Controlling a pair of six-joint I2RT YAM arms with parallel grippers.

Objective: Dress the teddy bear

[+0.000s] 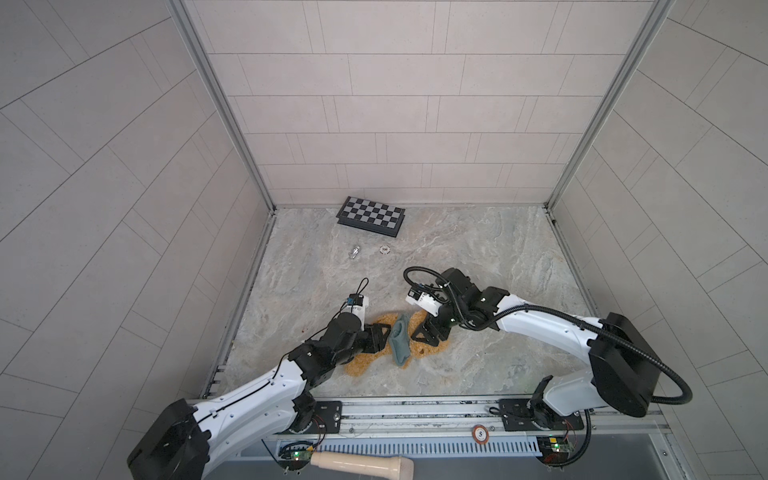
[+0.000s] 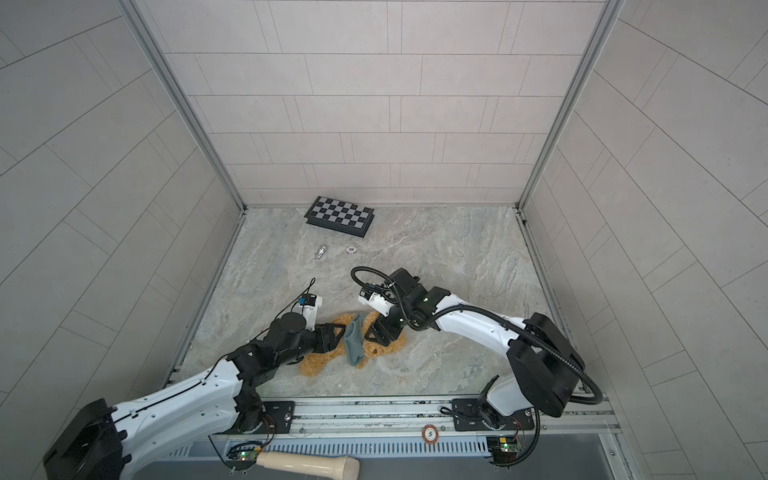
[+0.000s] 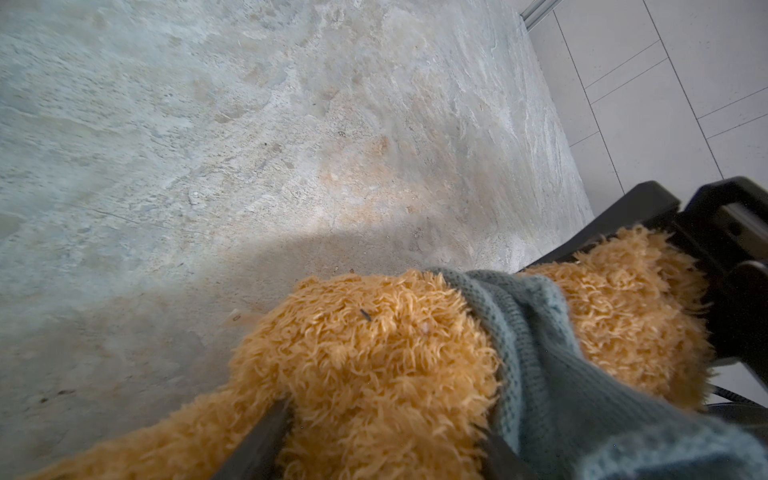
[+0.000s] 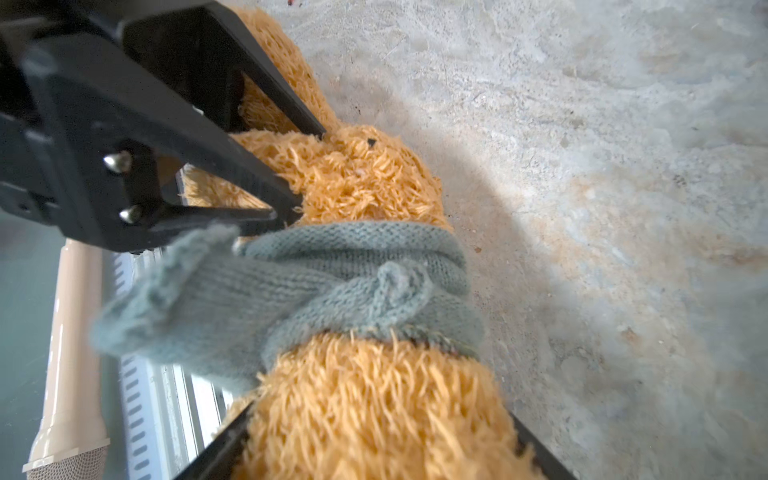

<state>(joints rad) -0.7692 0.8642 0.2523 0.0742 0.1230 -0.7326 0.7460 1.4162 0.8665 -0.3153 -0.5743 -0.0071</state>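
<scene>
1. The teddy bear (image 1: 363, 368) lies well in front of the chessboard (image 1: 371, 216), a blue-grey knit (image 1: 400, 343) bunched round its middle.
2. Your left gripper (image 4: 309, 172) is clamped on its fur. Your right gripper (image 4: 380, 411) straddles its body, fingers apart, grip unclear.
3. Mid-dressing, I judge: next, spread the knit along the body, bear held steady.

A robot lab's test cell: two arms (image 1: 253, 395) bolted to a rail (image 1: 415, 411) at the near edge, bare circuit boards (image 1: 297, 456) below it, a table (image 1: 478, 257) boxed by panel walls (image 1: 395, 104) on aluminium posts (image 1: 221, 104).
</scene>
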